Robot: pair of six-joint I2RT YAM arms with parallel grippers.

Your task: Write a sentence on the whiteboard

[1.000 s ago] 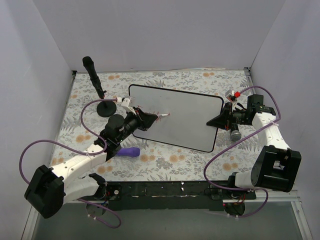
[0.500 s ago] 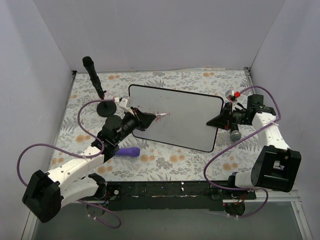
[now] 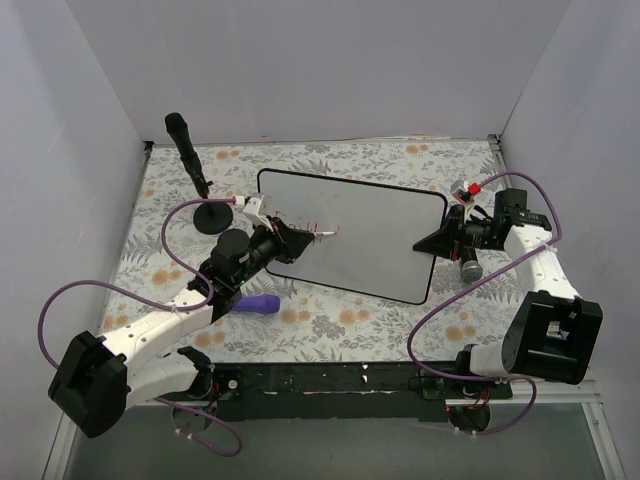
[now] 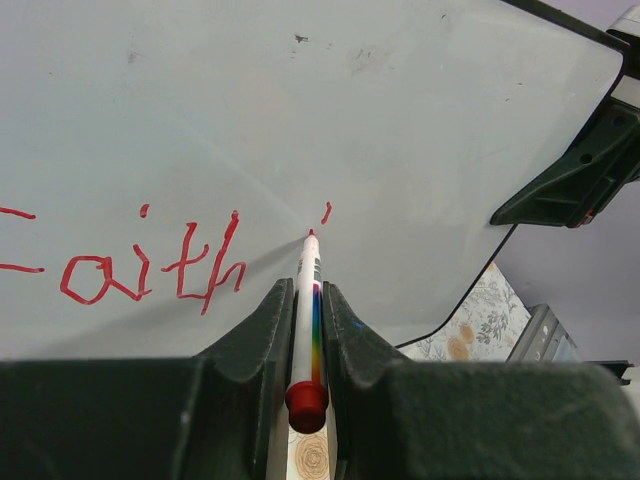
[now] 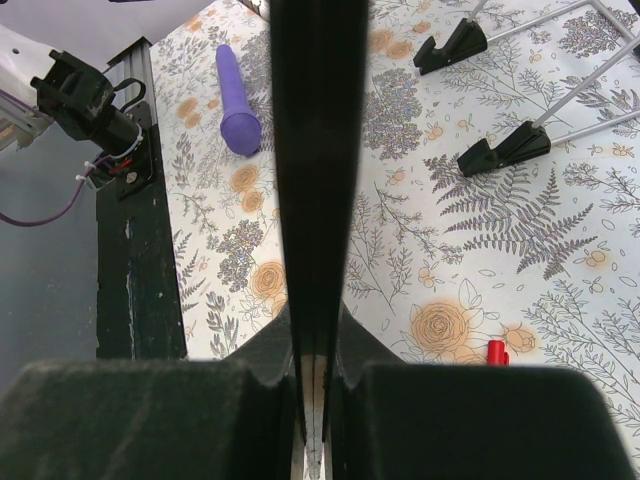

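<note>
In the middle of the top view sits the whiteboard, on the floral tablecloth, a little skewed, its left end higher in the frame than its right. The left gripper is over the board's left part, and its wrist camera gives us the close look: both fingers squeezed on a white marker with a rainbow stripe, red end toward the camera at the bottom, red tip touching the glossy surface right about frame centre. Down to the lower left of that tip, there's the sentence as it stands: red letters reading "Faith", the first one cut by the frame's left edge, plus one short red stroke just up and right of the tip. Over on the right of the top view, the right gripper is at the board's right-hand edge. Its own camera shows the jaws pinched on that edge, which runs up the middle of the frame as a dark strip. Around it: a purple handle at upper left, two black feet at upper right, a small red piece at lower right. Back in the top view, a black stand is just off the board's upper left corner
</note>
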